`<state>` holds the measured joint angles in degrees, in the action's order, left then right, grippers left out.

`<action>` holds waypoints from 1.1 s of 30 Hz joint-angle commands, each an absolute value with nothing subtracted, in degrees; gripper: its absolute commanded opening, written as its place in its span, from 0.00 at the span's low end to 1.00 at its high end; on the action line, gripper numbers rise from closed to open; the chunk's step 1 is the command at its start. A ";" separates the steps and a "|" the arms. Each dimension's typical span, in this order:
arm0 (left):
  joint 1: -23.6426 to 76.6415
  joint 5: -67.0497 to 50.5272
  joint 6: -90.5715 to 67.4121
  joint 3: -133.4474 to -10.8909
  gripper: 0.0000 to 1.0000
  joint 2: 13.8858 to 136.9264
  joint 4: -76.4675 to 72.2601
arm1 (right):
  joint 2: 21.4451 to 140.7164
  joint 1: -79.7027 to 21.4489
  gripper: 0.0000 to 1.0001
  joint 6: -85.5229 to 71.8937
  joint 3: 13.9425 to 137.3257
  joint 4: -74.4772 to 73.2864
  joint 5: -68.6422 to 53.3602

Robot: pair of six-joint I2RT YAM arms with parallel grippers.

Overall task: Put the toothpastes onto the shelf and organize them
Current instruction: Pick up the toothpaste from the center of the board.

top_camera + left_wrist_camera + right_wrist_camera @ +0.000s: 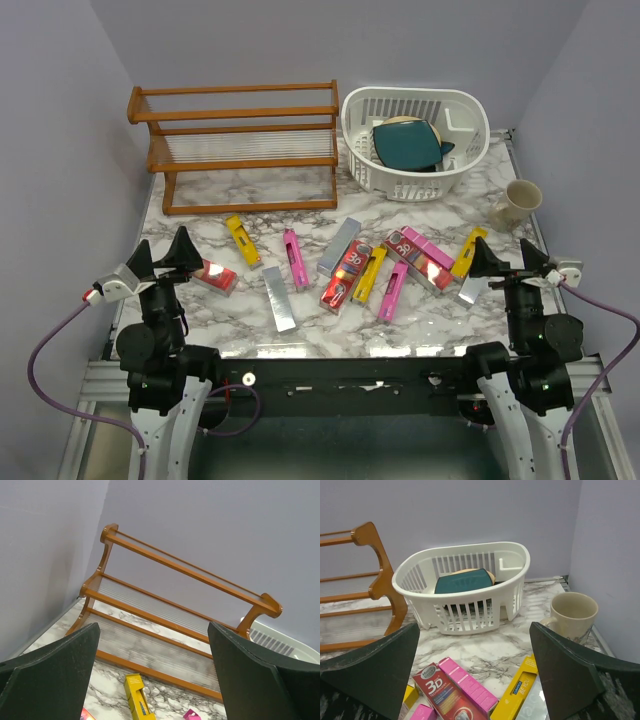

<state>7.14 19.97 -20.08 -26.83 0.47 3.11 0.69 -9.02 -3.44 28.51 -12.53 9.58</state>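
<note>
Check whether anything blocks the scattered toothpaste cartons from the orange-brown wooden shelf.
Nothing visible does. Bare marble tabletop lies between the toothpaste cartons and the orange-brown wooden shelf; the white slotted plastic basket sits to the shelf's right, off that path.

The toothpastes (red, silver, pink and yellow cartons) lie flat, scattered at varied angles, in front of the shelf, an orange-brown two-tier rack standing upright at back left.

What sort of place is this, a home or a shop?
Likely a robot test bench, not a home: robot arms bolted to a marble-patterned table inside plain walls, with toothpastes, a shelf and a basket laid out.
</note>
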 commanded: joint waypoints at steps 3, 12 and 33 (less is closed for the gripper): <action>6.50 21.80 -20.48 -27.69 0.99 -1.76 3.87 | -15.47 -8.96 1.00 -3.78 29.97 -13.71 9.75; 6.24 21.71 -23.20 -28.30 0.99 4.83 4.13 | -15.47 -10.55 1.00 -3.69 29.27 -13.45 10.46; 6.33 20.29 -38.48 -37.70 0.99 34.00 32.51 | -15.56 -15.64 1.00 -5.01 29.44 -15.38 12.39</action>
